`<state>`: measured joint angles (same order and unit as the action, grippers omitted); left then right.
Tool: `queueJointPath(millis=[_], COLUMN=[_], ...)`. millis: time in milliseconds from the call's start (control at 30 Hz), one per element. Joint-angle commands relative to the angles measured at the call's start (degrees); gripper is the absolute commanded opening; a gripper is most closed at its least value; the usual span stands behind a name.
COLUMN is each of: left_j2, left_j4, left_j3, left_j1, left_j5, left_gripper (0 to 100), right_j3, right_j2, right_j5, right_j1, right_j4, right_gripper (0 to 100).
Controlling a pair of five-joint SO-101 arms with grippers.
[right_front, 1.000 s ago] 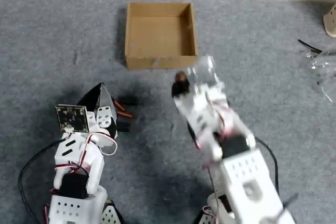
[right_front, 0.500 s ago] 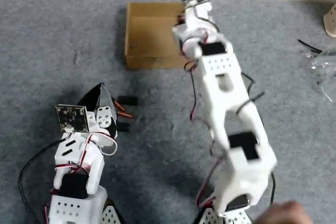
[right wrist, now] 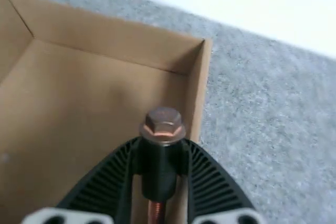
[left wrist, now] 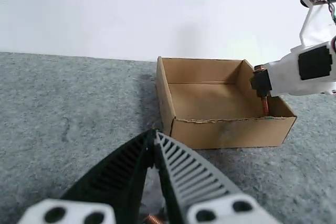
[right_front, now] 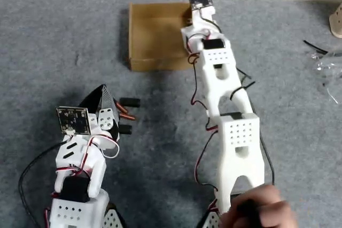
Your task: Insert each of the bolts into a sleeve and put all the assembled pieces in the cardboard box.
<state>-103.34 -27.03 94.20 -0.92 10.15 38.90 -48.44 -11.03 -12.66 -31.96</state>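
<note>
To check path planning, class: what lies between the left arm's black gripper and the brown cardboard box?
Bare grey carpet separates left gripper and cardboard box, in the left wrist view.

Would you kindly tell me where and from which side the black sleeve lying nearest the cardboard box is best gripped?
Probably across its middle, from straight above: the black sleeve lies flat on the carpet, ends pointing sideways, so jaws can straddle its round body. A copper bolt lies close beside.

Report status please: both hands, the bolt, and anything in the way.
Right hand shut on sleeved bolt, above cardboard box, near one wall. Left hand shut, loose bolts and sleeves beside it. Nothing blocks the drop.
</note>
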Motion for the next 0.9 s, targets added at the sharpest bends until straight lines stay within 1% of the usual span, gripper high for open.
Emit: queueJointPath(millis=[0, 67, 200, 267, 567, 667, 767, 867], left_j2=[-0.2, -0.2, -0.2, -0.2, -0.2, -0.2, -0.2, -0.2], left_j4=[-0.4, -0.4, -0.4, -0.4, -0.4, -0.4, -0.4, -0.4], left_j3=[-1.1, -1.1, -1.2, -1.2, -1.2, -1.1, -0.9, -0.9], left_j1=[-1.0, -1.0, -1.0, -1.0, -1.0, -1.0, -1.0, -1.0], left_j5=[0.4, 0.4, 0.4, 0.4, 0.4, 0.4, 0.4, 0.4], left_gripper=[1, 1, 1, 1, 1, 1, 1, 1], right_j3=[4.5, 4.4, 4.7, 5.0, 5.7, 7.3, 11.1, 15.9], right_j2=[1.2, 1.0, 1.0, 1.1, 2.3, 4.4, 7.5, 10.7], right_j5=[0.3, 0.3, 0.3, 0.3, 0.6, 4.0, 6.6, 6.6], right_j1=[-0.7, -0.9, -0.9, -0.9, -1.0, -0.8, -0.8, -1.5], right_j4=[0.2, 0.1, -4.6, -7.8, -9.2, -10.9, -16.6, -24.5], right_gripper=[1.1, 3.4, 18.3, 23.5, 23.5, 23.5, 23.5, 23.5])
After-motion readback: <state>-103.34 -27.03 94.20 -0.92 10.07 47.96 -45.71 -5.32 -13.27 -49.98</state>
